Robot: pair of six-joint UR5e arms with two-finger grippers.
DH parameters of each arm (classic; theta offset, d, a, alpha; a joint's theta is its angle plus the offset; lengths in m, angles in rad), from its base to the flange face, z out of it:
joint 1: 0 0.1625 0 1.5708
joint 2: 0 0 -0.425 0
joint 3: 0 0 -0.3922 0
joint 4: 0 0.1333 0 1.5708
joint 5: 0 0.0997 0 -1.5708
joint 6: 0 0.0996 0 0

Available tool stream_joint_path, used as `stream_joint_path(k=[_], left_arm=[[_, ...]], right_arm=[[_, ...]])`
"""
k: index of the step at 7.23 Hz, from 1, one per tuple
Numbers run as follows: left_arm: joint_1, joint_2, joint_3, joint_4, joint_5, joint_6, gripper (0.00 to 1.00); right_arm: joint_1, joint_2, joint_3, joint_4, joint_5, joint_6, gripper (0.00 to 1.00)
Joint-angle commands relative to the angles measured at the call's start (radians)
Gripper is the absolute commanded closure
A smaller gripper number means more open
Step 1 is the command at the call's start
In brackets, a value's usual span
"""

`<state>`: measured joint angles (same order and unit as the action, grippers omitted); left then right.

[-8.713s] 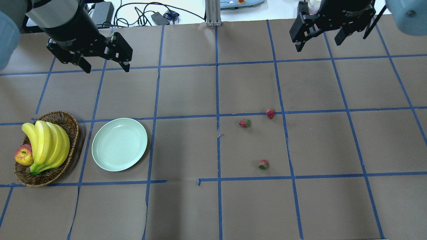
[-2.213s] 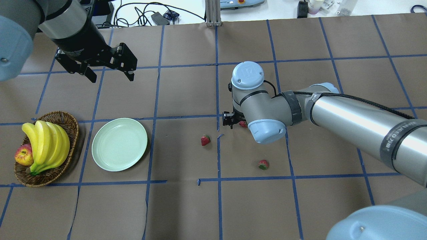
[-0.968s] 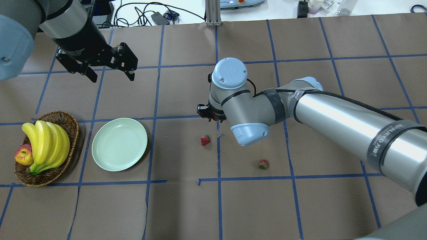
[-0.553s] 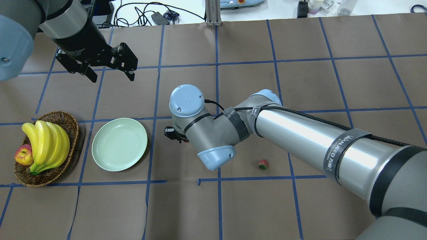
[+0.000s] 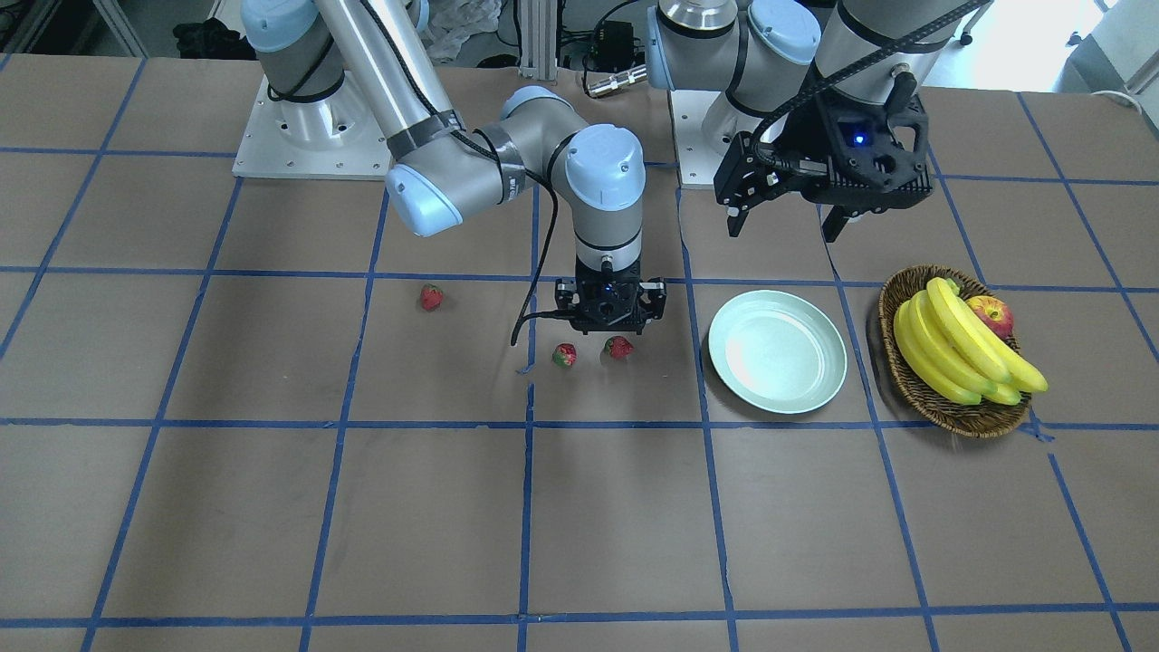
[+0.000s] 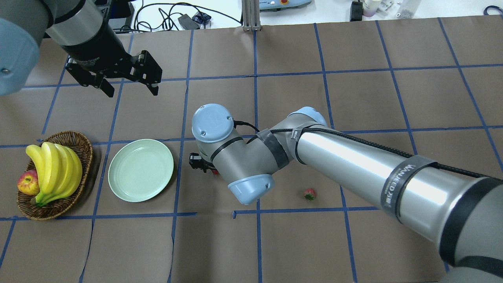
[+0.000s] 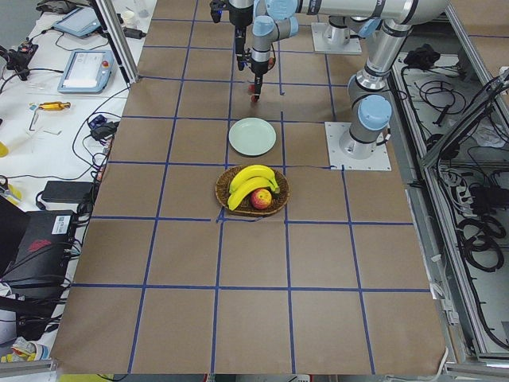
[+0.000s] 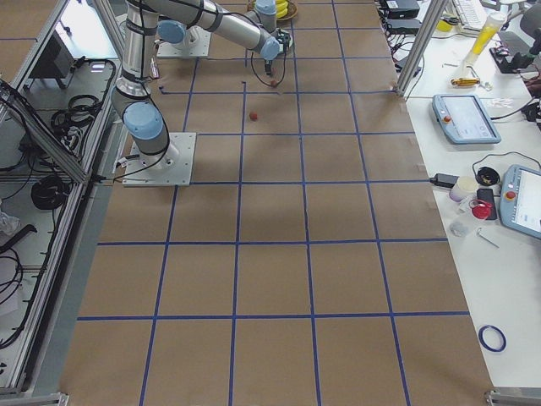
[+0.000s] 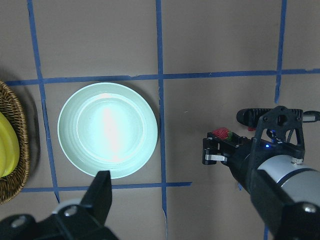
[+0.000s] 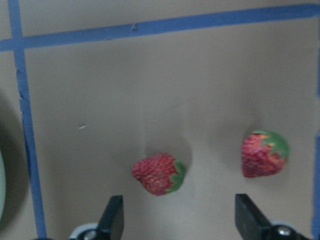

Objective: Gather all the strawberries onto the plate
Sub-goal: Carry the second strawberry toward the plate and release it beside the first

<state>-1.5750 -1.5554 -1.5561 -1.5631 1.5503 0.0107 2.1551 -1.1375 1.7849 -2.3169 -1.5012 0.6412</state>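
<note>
Near plate (image 5: pixel 777 351), strawberries (image 10: pixel 159 173) below right tool (image 10: pixel 180 212); it and left tool (image 6: pixel 131 92) gape, empty; basket (image 6: pixel 87 157) holds bananas (image 6: pixel 55 169), apple (image 6: pixel 26 184).

On the brown-papered table (image 6: pixel 393 98), gridded with blue tape (image 6: pixel 255 51), a wicker basket (image 6: pixel 55 211) at the left end holds 1 bunch of yellow bananas (image 6: pixel 59 169) and 1 red-yellow apple (image 6: pixel 26 184) touching them.

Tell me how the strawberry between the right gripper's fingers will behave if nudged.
The strawberry lies on its side, rounded and tapered, so a nudge would probably roll it in a curve. It is tiny beside the plate, so likely very light. Its taper might let it slip from the right gripper's pinch.
</note>
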Motion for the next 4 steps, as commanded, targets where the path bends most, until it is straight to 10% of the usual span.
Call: stream_joint_path(k=[1,4], left_arm=[[0.001,0.0,0.001,0.0,0.002,0.0,0.0],[0.0,-0.002,-0.001,0.0,0.001,0.0,0.0]], right_arm=[[-0.158,-0.172,0.01,0.265,-0.033,-0.233,0.0],[-0.267,-0.225,0.186,0.308,-0.146,-0.456,0.0]])
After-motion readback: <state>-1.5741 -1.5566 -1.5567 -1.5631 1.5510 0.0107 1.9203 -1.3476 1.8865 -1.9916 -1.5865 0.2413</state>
